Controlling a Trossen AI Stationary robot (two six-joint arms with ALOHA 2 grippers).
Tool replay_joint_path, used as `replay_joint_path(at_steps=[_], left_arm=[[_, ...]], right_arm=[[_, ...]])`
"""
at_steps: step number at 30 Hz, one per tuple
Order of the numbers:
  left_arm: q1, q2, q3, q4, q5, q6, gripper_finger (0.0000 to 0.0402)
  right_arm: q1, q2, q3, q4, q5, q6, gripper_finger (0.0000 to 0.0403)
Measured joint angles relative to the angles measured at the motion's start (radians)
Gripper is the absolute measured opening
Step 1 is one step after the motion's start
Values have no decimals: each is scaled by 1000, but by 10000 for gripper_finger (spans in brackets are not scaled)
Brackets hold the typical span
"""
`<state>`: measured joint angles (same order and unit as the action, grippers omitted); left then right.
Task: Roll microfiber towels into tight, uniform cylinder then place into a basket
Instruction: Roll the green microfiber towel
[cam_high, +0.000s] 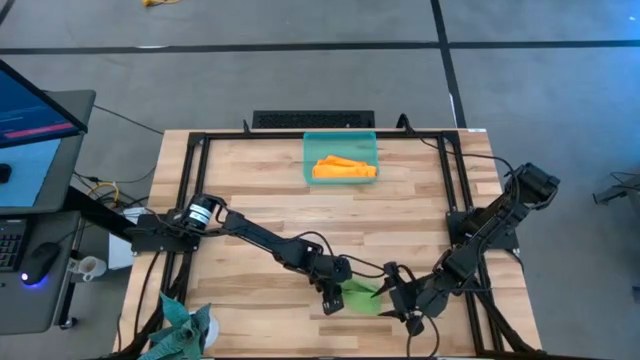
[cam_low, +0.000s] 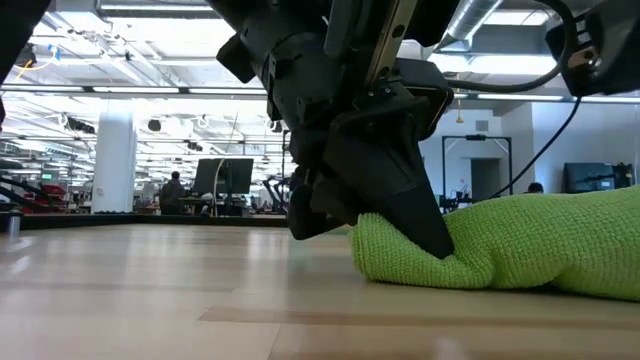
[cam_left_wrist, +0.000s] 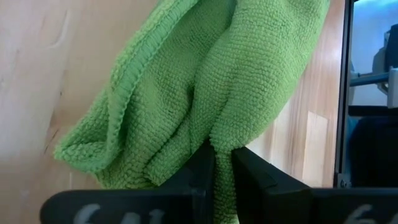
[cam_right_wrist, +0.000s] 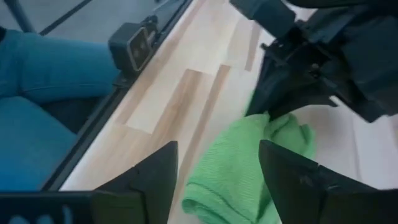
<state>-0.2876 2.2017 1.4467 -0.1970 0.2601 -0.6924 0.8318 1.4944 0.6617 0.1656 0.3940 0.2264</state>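
Lime green towel (cam_high: 362, 297) lies bunched and loosely folded on counter (cam_high: 260, 195), well apart from teal basket (cam_high: 340, 142), at the opposite counter edge. Orange towel (cam_high: 343, 169) rolled inside basket. Left claw (cam_left_wrist: 222, 163) pinches green towel's fold, fingers nearly closed. Right claw (cam_right_wrist: 217, 171) spread wide just beside green towel, holding nothing. At least three towels, one basket.
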Motion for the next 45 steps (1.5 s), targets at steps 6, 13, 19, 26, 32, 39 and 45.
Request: replay_joint_path(at_steps=[6,13,19,26,32,39,45], left_arm=[[1,0,0,8,18,-16,27],[10,3,-3,58,86,-155,27],[23,6,-4,66,193,-298,27],[45,7,-5,84,282,-425,27],[72,7,-5,89,364,-482,27],[100,7,-3,63,410,-483,27],[103,7,-3,46,410,-483,27]], right_arm=[[21,0,0,-1,58,0,246],[24,0,0,-1,83,0,240],[24,0,0,-58,83,1,235],[23,0,0,-96,83,0,234],[23,24,2,-82,83,-24,234],[23,171,0,2,87,-45,234],[22,213,1,86,156,-25,234]])
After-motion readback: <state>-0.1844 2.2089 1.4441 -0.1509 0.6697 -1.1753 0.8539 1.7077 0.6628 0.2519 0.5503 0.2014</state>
